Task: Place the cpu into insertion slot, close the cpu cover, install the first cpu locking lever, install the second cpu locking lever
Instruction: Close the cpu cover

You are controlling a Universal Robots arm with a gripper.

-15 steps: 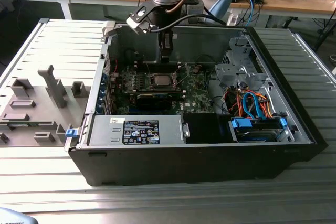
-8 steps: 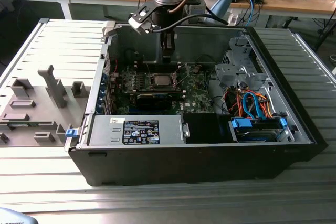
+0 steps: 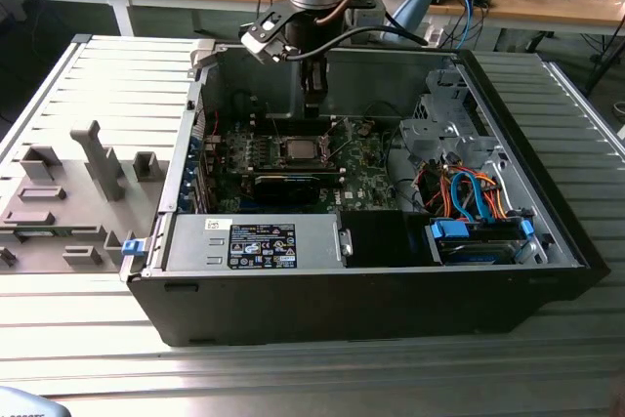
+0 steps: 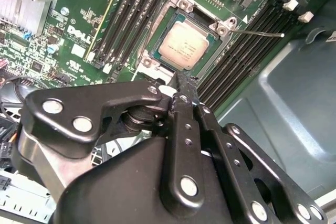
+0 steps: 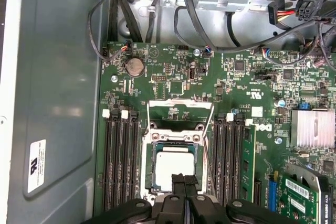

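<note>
- Cpu [image 5: 176,167] is sitting flat inside the insertion slot [image 5: 147,171], with its pale metal top facing up.
- Cpu cover [image 5: 181,103] is standing swung open on the right side of the insertion slot in the exterior view. Green circuit board [image 5: 173,72] is showing through its square window.
- Gripper [image 5: 185,180] is hanging above the insertion slot. Its fingers [image 4: 180,90] are drawn narrow, with the tips almost meeting. They are not touching the cpu.
- A thin wire locking lever [image 4: 257,33] is sticking out unlatched from one corner of the insertion slot. It is crossing above the memory slots [image 4: 239,51] beside it.
- More memory slots [image 5: 121,156] are flanking the insertion slot on its other side.
- In the exterior view the arm is reaching down into the open computer case [image 3: 293,300], directly above the insertion slot.
</note>
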